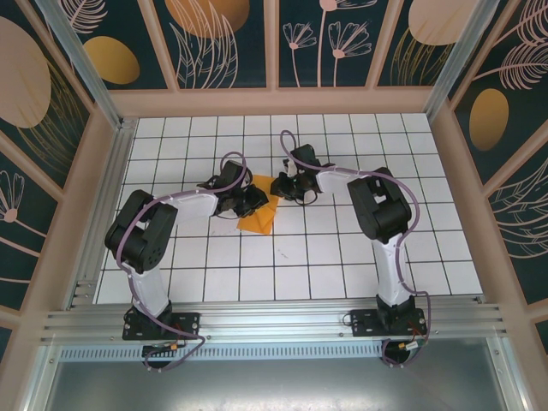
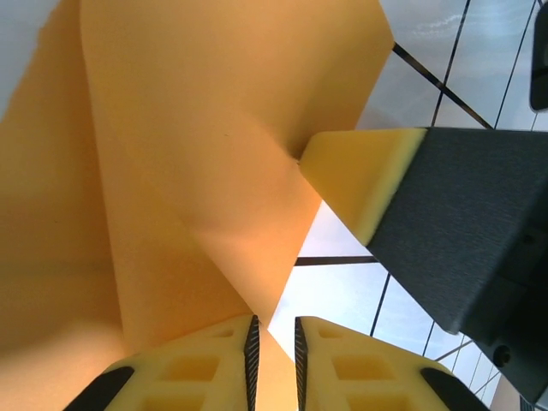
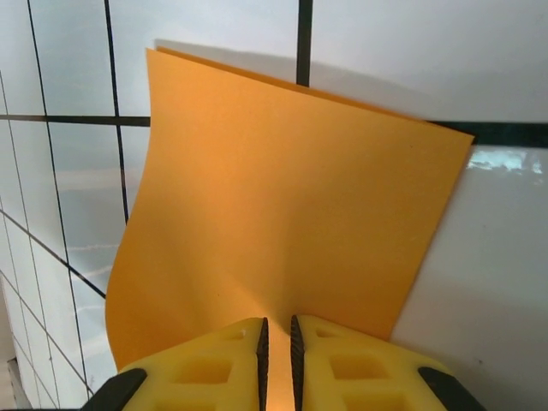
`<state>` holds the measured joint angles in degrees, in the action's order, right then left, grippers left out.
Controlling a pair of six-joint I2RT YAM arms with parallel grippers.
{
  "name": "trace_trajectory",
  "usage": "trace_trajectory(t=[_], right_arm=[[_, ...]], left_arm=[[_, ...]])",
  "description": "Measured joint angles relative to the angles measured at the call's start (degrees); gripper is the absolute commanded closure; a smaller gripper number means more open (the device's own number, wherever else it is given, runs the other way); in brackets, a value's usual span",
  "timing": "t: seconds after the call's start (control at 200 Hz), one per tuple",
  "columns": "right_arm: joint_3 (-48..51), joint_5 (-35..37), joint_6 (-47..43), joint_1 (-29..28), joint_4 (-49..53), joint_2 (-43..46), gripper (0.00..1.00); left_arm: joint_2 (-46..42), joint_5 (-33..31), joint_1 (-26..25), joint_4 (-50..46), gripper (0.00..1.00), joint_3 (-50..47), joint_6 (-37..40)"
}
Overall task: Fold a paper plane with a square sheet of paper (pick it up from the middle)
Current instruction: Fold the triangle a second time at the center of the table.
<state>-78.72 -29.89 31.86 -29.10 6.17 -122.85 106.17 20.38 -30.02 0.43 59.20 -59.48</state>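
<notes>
The square sheet of paper (image 1: 259, 218) is bright orange and sits mid-table between my two grippers, bent and partly lifted off the white grid. In the left wrist view the sheet (image 2: 197, 154) rises in a folded, creased shape. Its lower point runs down between the pads of my left gripper (image 2: 273, 330), whose jaws stand narrowly apart around it. The right gripper's yellow finger (image 2: 360, 175) touches the sheet's edge there. In the right wrist view the sheet (image 3: 282, 205) puckers into my right gripper (image 3: 276, 330), whose pads stand slightly apart. From above, the left gripper (image 1: 251, 201) and right gripper (image 1: 282, 187) almost meet.
The white gridded table (image 1: 325, 257) is walled by wooden frames with leaf-patterned panels (image 1: 214, 43) at the back and sides. An aluminium rail (image 1: 274, 321) carrying both arm bases runs along the near edge.
</notes>
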Motion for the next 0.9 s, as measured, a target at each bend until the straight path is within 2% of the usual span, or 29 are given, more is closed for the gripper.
trace_trajectory(t=[0.165, 0.385, 0.686, 0.896], right_arm=[[5.2, -0.3, -0.5, 0.7, -1.1, 4.8, 0.66], [13.4, -2.2, -2.1, 0.6, -2.5, 13.8, 0.6], [13.9, -3.7, -3.7, -2.0, -2.0, 13.9, 0.54], [13.9, -4.1, -4.6, -2.6, -1.6, 12.5, 0.55]], left_arm=[[0.2, -0.1, 0.0, 0.5, 0.81, -0.2, -0.3], [0.2, -0.3, 0.0, 0.9, 0.82, -0.5, -0.4], [0.2, -0.3, 0.0, 1.1, 0.82, -0.7, -0.7], [0.3, -0.8, 0.0, 1.0, 0.84, -0.8, -0.7]])
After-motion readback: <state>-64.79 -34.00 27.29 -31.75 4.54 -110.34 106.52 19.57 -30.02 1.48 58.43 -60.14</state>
